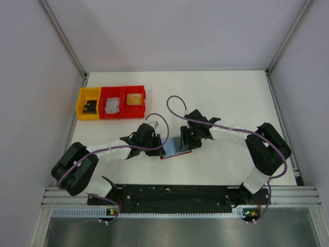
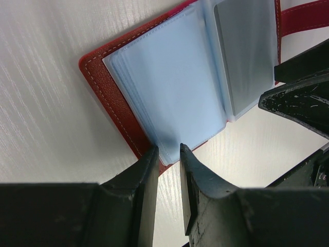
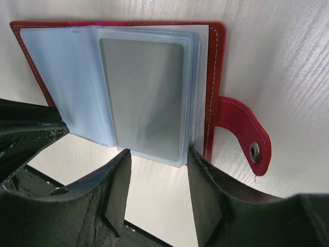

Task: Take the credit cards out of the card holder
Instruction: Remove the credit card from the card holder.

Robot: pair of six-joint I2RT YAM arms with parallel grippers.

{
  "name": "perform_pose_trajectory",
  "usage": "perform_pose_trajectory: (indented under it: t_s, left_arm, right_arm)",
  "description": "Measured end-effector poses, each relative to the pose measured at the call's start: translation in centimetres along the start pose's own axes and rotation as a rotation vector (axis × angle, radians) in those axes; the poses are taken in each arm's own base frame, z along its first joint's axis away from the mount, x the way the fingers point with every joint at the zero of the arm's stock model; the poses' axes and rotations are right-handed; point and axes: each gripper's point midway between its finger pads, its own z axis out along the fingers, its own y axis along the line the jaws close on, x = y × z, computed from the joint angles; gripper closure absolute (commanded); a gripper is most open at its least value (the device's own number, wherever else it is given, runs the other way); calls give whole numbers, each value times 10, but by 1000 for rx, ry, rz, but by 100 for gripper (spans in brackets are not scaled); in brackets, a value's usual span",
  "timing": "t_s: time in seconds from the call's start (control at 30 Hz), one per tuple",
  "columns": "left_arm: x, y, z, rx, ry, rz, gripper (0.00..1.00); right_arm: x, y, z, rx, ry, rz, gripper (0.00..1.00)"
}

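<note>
The holder (image 1: 172, 147) lay open near the tabletop's (image 1: 226, 98) middle, a grey card (image 3: 144, 98) in one clear sleeve. The left gripper (image 2: 168, 154) was at its edge. The right gripper's (image 3: 157, 164) jaws stood apart astride the card. Bins (image 1: 122, 88) at the far-left corner (one yellow, two red) held small items.

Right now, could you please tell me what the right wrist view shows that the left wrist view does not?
Only the right wrist view: the metal stud at the end of the strap, the whole grey card, and the right jaws standing apart below it. Only the left wrist view: the left jaws close together at the edge of the left sleeves; whether they grip is unclear. Both: the open red card holder, its blue sleeves, the strap and the white table.
</note>
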Motion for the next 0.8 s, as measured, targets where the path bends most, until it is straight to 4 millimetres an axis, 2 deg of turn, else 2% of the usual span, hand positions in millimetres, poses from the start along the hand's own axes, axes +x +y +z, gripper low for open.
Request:
perform_pose_trajectory:
  t_s: [0.27,0.5,0.8]
  left_arm:
    - [0,0,0,0,0,1,72]
    - [0,0,0,1,1,1,72]
    - [0,0,0,1,1,1,72]
  right_arm:
    - [1,3,0,-19,5,-1,58]
    - [2,5,0,-31,13,-2,71]
    - [2,10,-4,-50,11,-5,71]
